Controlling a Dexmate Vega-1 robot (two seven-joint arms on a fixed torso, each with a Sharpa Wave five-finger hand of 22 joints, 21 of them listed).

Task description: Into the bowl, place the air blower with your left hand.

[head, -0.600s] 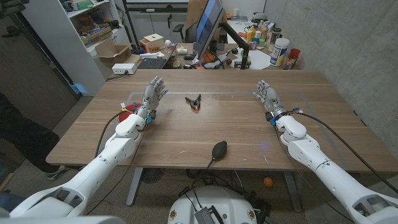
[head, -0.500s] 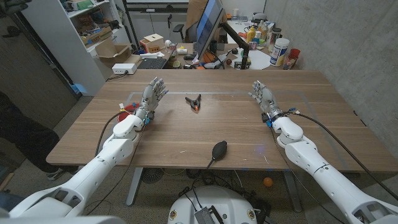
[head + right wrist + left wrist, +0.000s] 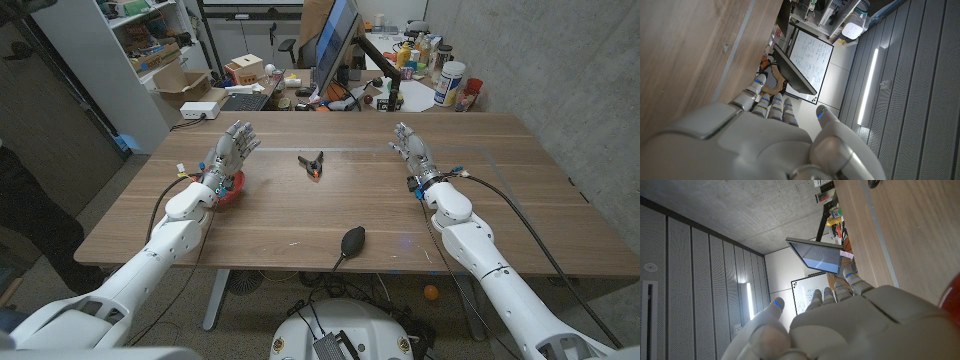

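The black air blower [image 3: 352,241] lies near the table's front edge, its thin nozzle pointing toward me. The red bowl [image 3: 231,190] sits at the left of the table, partly hidden behind my left wrist; a sliver of its rim [image 3: 953,306] shows in the left wrist view. My left hand [image 3: 225,158] is raised just beyond the bowl with its fingers spread and nothing in it, far from the blower. My right hand [image 3: 409,153] stands open at the right of the middle, fingers apart and pointing away. Their palms fill the wrist views: left hand [image 3: 840,325], right hand [image 3: 765,145].
A small black clamp with orange tips [image 3: 313,162] lies at the table's middle back. Behind the far edge stand a monitor [image 3: 335,40], boxes and bottles. A dark-clothed person [image 3: 20,210] is at the left edge. The wooden table [image 3: 300,215] stretches between the hands.
My left hand has shifted to the left, so the bowl now shows on the wrist's other side. My right hand has moved left toward the table's middle.
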